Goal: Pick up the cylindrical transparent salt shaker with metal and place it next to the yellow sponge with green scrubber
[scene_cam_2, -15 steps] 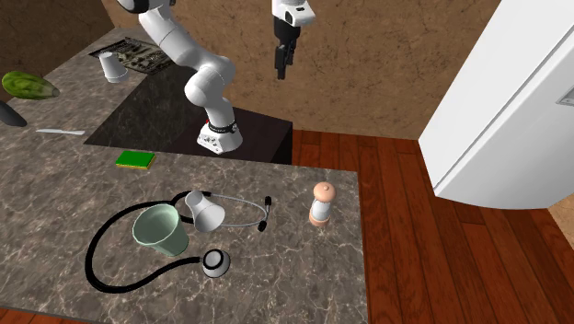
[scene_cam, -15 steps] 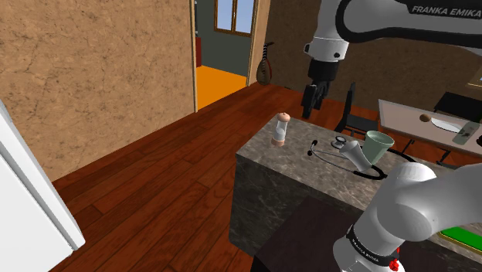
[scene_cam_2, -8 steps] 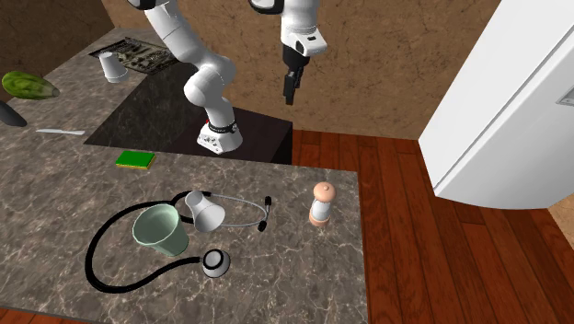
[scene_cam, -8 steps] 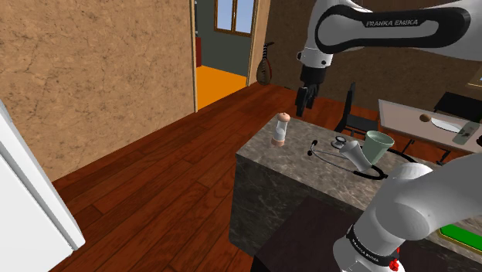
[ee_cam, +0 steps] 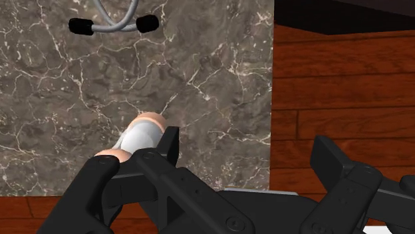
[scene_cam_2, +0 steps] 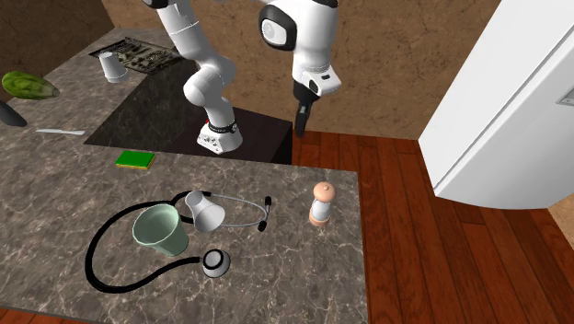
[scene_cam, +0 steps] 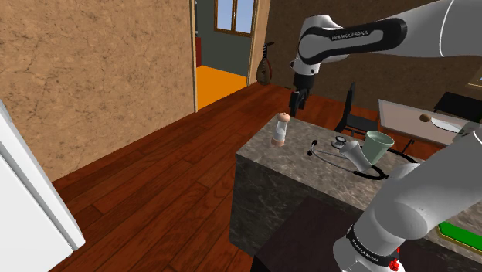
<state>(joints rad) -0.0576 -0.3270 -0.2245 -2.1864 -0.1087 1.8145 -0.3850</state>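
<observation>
**1. End effector.** The gripper [ee_cam: 247, 149] hangs in the air above the marble counter [ee_cam: 219, 66]. Its fingers [ee_cam: 336, 163] are spread wide with nothing between them, so treat it as empty.

**2. Target.** The salt shaker [ee_cam: 143, 133] is a slim upright piece with a peach cap and a pale body. It stands on the counter below the gripper, apart from it. In the wrist view it sits partly behind one finger, outside the gap. In the second exterior view it stands near the counter edge that borders the wooden floor [scene_cam_2: 432, 258].

**3. Hazards at the grasp.** If you descend on the present line, that finger is likely to land on the cap and tip the shaker. So near the edge, a tipped shaker may roll off to the floor. Centre the gap over the cap first. The narrow, smooth-looking body may also slip from a shallow grip.

**4. Hazards in transit.** Beyond the shaker lie the stethoscope [scene_cam_2: 214, 264], a white cup [scene_cam_2: 206, 214] on its side and a green cup [scene_cam_2: 159, 230]. A low carry could snag the tubing or knock either cup.

**5. Hazards at placement.** Farthest off, the sponge [scene_cam_2: 136, 160] lies green face up, close to the stand [scene_cam_2: 147, 115]. Release beside it, not on it. A tilted release would likely topple the shaker.
</observation>
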